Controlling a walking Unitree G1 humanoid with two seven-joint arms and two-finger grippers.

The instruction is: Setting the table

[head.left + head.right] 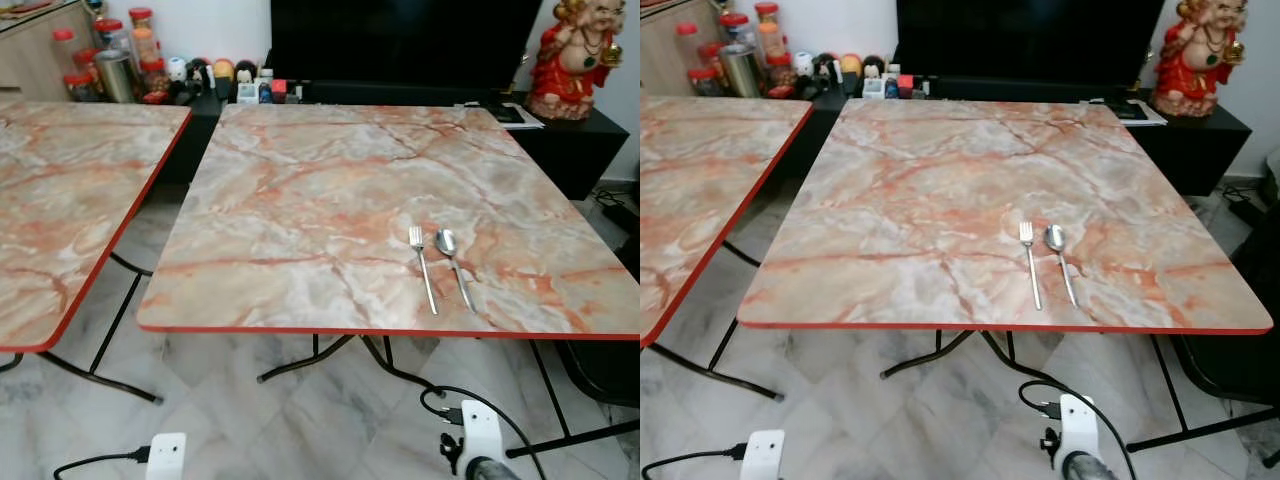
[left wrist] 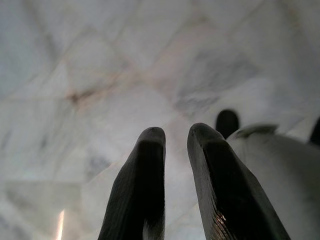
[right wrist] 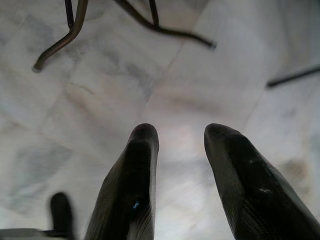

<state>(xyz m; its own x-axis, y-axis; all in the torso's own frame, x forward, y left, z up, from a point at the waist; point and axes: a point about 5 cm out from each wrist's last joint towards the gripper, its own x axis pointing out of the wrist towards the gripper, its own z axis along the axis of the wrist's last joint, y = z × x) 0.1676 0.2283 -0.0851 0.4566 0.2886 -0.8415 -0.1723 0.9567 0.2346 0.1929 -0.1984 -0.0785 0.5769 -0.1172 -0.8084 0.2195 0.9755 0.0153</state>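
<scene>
Two utensils, fork [image 1: 422, 267] and spoon [image 1: 453, 265], lie side by side near table [image 1: 300, 200] front edge, handles toward robot | right gripper [image 3: 175, 150] nearer, hanging below that edge, fingers parted, empty | left gripper [image 2: 175, 145] idle, slightly parted, empty.

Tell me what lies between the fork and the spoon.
Nothing: a narrow strip of bare marble tabletop separates fork and spoon, seen in both eye views.

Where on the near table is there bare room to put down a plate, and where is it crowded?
On the marble table, the whole surface to the left of the fork is bare, up to the far edge and the left red edge. A narrower bare strip lies right of the spoon. Fork and spoon lie close side by side near the front edge. The black cabinet behind is crowded with jars and figurines.
</scene>
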